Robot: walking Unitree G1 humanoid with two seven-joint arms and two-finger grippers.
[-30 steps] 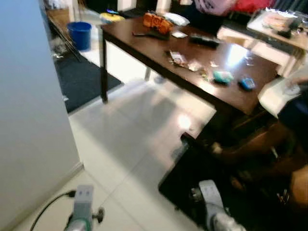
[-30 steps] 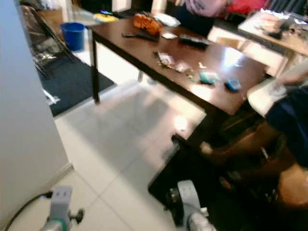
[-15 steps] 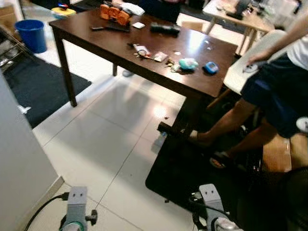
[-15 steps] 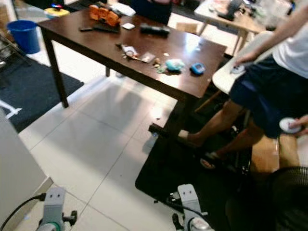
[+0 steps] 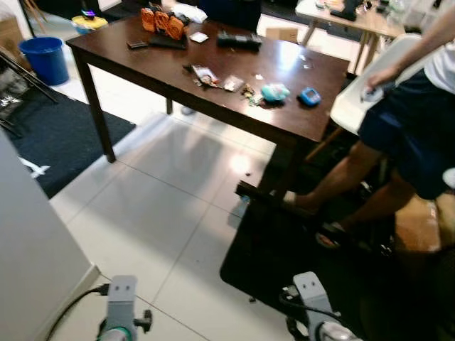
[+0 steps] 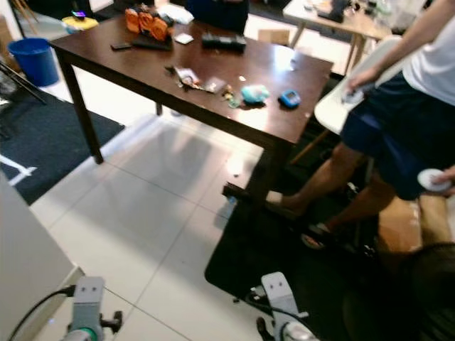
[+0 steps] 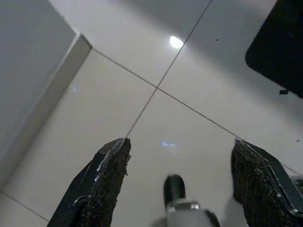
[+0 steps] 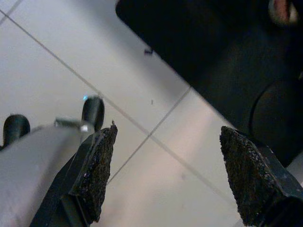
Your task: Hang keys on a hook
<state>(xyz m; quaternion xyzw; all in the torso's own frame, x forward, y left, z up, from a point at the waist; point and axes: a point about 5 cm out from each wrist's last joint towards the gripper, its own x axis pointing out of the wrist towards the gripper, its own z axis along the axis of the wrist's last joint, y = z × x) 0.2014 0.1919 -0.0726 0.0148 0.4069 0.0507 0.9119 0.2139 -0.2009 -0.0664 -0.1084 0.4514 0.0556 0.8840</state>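
A dark wooden tabletop (image 5: 213,71) stands far ahead across a pale tiled floor (image 5: 149,206). On it, toward its right end, lies a small cluster of keys (image 5: 248,92), just left of a teal lump (image 5: 275,92) and a small blue gadget (image 5: 308,96). Left of the keys are some small packets (image 5: 207,75), and at the far edge sit orange blocks (image 5: 162,20) and a black remote (image 5: 238,40).

Both arms hang low at the near edge of the scene, well apart from the tabletop and the keys. The left gripper (image 7: 182,182) points down at the tiled floor beside a grey wall panel (image 5: 28,241), its jaws released and spread wide with nothing between them; one rough black finger (image 7: 106,182) shows at each side of the wrist view. The right gripper (image 8: 173,172) hangs over the edge of a black mat (image 5: 298,249) where it meets the tiles, its jaws likewise spread and empty.

A person stands at the right, with bare legs (image 5: 341,185) on the mat and a hand (image 5: 377,78) on a white chair (image 5: 362,92). A blue bucket (image 5: 45,58) stands far left, near a dark rug (image 5: 53,138).
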